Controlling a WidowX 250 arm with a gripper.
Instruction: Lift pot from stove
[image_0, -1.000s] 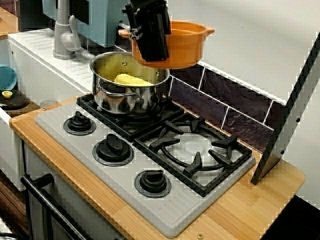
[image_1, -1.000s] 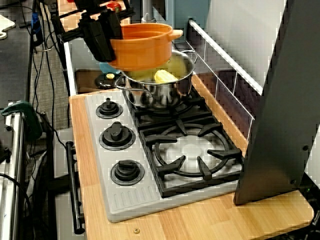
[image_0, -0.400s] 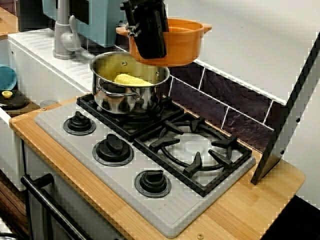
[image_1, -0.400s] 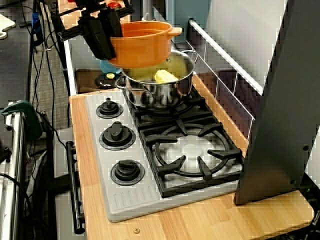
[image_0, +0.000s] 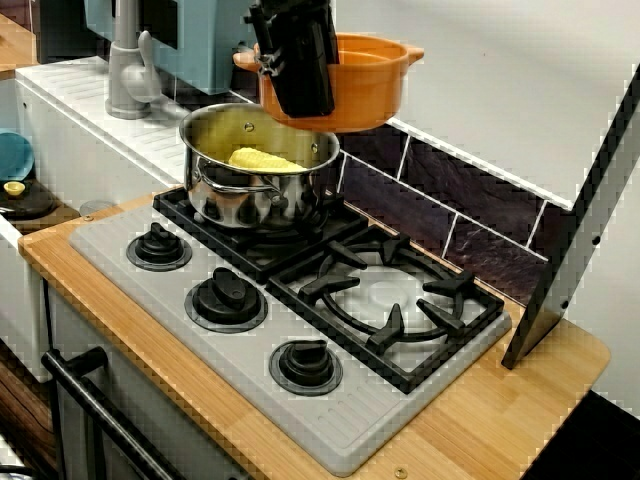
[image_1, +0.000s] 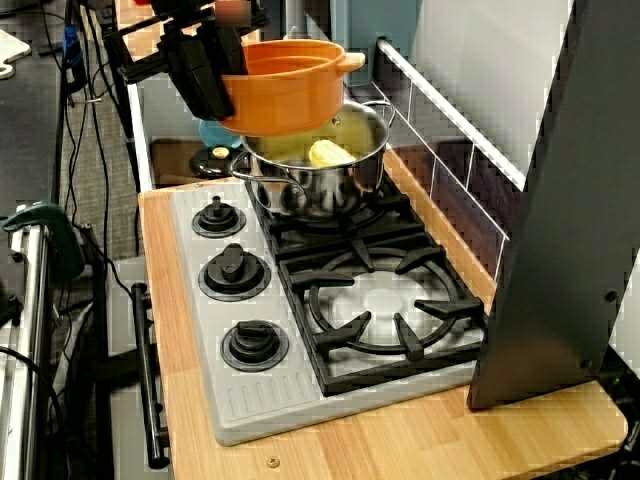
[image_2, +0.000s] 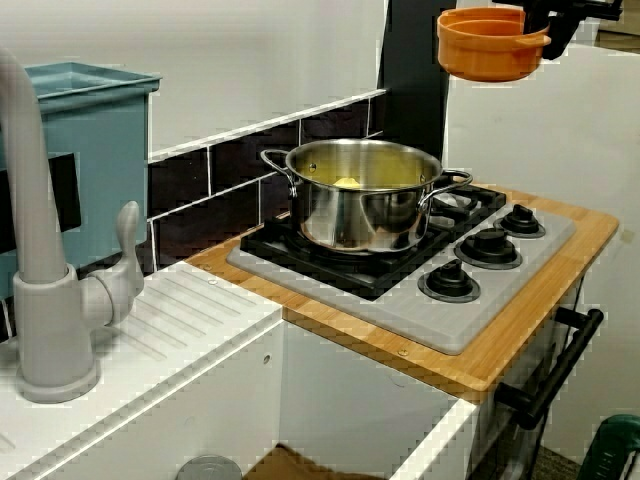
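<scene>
Dark tiles back the wooden desk (image_0: 480, 425) and grey stove (image_0: 330, 400). My tool (image_0: 297, 62) is clamped on the orange pot (image_0: 365, 85), hanging well above the steel pot (image_0: 255, 190). Lifting looks done.

The orange pot (image_0: 345, 88) holds still, riding about as high above the steel pot (image_0: 255, 180) as a second ago. The gripper (image_0: 298, 58) has stayed still with it, its top still running off the upper edge. The gap between the two pots has stayed about the same since then.
</scene>
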